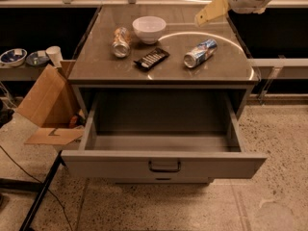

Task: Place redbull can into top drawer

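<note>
The redbull can, blue and silver, lies on its side on the right part of the cabinet top, its silver top pointing front-left. The top drawer is pulled fully open below, and nothing shows inside it. Its dark pull handle sits at the centre of the front panel. My gripper, tan coloured, hangs in the air at the upper right. It is behind and above the can, apart from it and holding nothing.
An orange-tan can, a white bowl and a dark flat packet lie on the top's left and middle. A tilted cardboard box, small bowls and a cup are at the left.
</note>
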Available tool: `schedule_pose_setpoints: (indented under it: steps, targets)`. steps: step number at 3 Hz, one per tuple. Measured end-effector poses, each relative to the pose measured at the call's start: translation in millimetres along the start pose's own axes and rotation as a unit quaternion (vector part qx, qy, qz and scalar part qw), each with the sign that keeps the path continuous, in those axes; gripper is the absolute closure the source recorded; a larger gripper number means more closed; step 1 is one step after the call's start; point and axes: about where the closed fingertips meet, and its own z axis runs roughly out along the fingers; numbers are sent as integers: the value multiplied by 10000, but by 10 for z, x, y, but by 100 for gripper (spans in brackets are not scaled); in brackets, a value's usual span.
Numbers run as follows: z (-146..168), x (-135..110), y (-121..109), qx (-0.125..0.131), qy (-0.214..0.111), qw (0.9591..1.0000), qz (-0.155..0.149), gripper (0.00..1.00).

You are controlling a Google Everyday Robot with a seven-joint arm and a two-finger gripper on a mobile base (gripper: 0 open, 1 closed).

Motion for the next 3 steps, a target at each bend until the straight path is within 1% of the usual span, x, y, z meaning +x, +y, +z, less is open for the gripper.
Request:
schedule_pose_setpoints:
  steps: [1,2,3]
  targets:
    - [290,-131,-4,153,371,9978,529,0]
    - [562,-186,23,284,783,9920,950,0]
    - [811,-166,58,293,1006,9855,1331,0]
